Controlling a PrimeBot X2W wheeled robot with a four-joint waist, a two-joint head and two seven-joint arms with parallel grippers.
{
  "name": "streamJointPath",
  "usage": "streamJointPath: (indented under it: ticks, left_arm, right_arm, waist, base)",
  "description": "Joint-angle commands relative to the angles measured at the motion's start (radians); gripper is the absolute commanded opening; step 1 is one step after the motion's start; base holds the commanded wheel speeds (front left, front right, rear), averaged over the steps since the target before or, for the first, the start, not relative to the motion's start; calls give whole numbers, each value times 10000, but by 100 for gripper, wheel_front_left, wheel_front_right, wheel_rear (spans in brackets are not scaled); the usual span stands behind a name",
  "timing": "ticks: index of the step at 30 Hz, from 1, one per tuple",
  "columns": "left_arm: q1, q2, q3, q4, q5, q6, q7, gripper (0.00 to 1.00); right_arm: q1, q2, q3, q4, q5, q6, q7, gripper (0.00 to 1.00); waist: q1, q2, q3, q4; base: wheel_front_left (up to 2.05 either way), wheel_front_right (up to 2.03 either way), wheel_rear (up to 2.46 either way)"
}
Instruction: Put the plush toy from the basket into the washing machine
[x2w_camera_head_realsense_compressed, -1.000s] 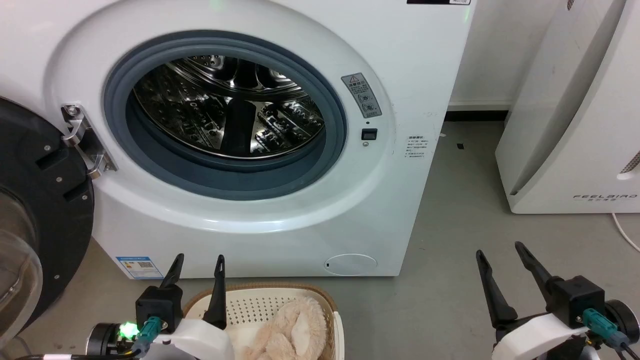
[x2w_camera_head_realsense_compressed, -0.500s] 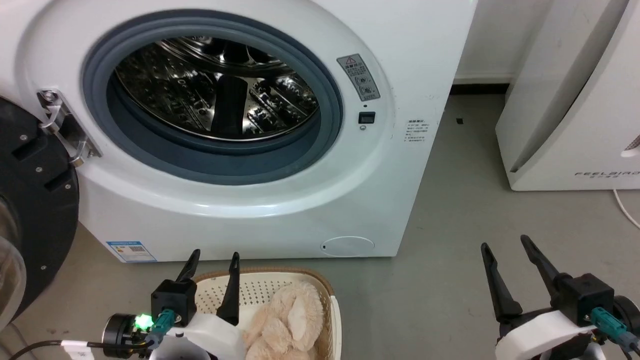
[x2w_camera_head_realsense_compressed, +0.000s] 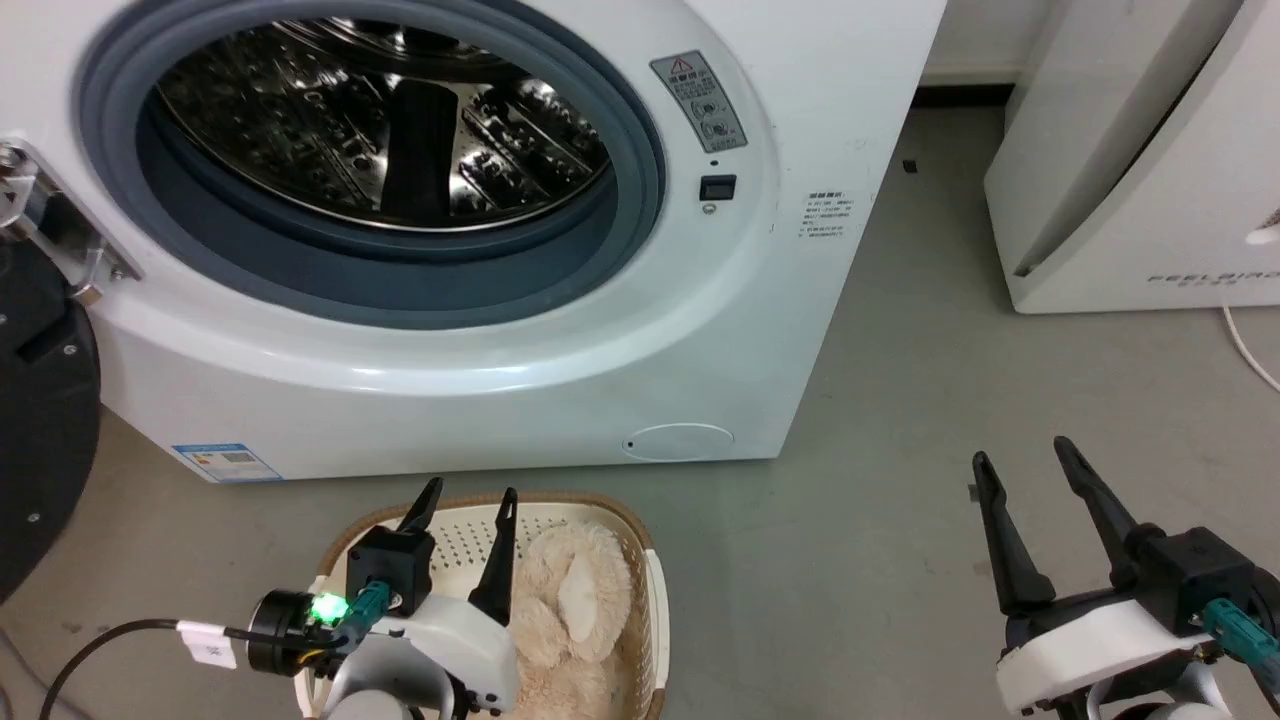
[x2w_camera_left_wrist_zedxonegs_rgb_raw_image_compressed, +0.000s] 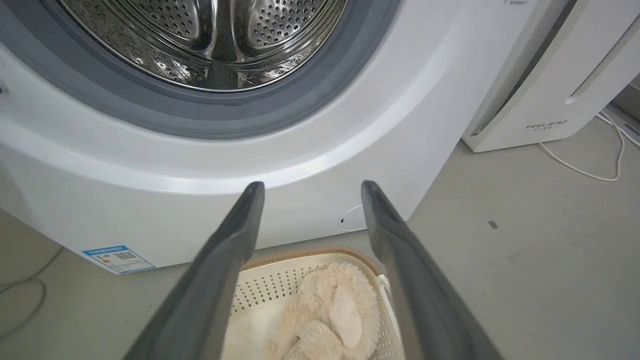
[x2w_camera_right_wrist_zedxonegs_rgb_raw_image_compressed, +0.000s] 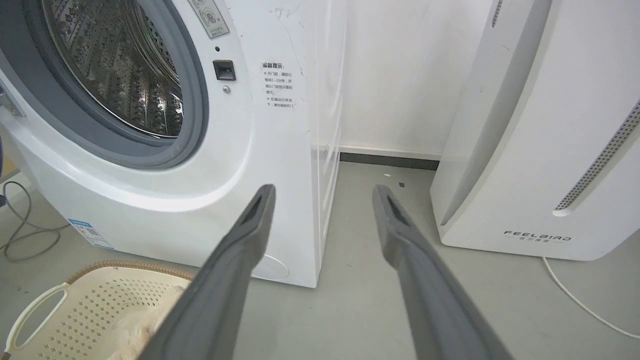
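Our left gripper (x2w_camera_head_realsense_compressed: 471, 490) has its two dark fingers spread apart with nothing between them, and it's hovering over the left half of the basket (x2w_camera_head_realsense_compressed: 612, 508). The plush toy (x2w_camera_head_realsense_compressed: 572, 600) is lying inside the basket, towards its right side. It's just beside that gripper's inner finger, and honestly we can't tell if the finger brushes the fur. From the left wrist view, the toy sits lower down, framed between the fingers.

Well off to the basket's right, our right gripper (x2w_camera_head_realsense_compressed: 1021, 452) is over the grey floor (x2w_camera_head_realsense_compressed: 880, 520), fingers also spread wide and holding nothing.

Right behind the basket is the washing machine (x2w_camera_head_realsense_compressed: 500, 385), porthole uncovered and shiny drum (x2w_camera_head_realsense_compressed: 380, 130) showing. Its black door (x2w_camera_head_realsense_compressed: 40, 450) is swung out to the basket's left. Further back on the basket's right there's a white FEELBIRD appliance (x2w_camera_head_realsense_compressed: 1130, 200) with a white cable (x2w_camera_head_realsense_compressed: 1245, 345) on the floor next to it.
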Motion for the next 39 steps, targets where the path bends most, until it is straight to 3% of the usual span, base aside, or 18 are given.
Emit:
streamJointPath:
  ticks: [1, 39]
  left_arm:
    - [-305, 72, -94, 282, -74, -57, -112, 100]
    - [-3569, 693, -1478, 6365, -965, -402, 379, 100]
  right_arm:
    - [-179, -1, -42, -52, 142, -4, -115, 100]
    - [-805, -2, -34, -403, 733, -7, -888, 100]
  waist:
    - [-1, 0, 201, -83]
    - [-1, 0, 2874, -905]
  base:
    - [0, 0, 0]
    - [0, 0, 0]
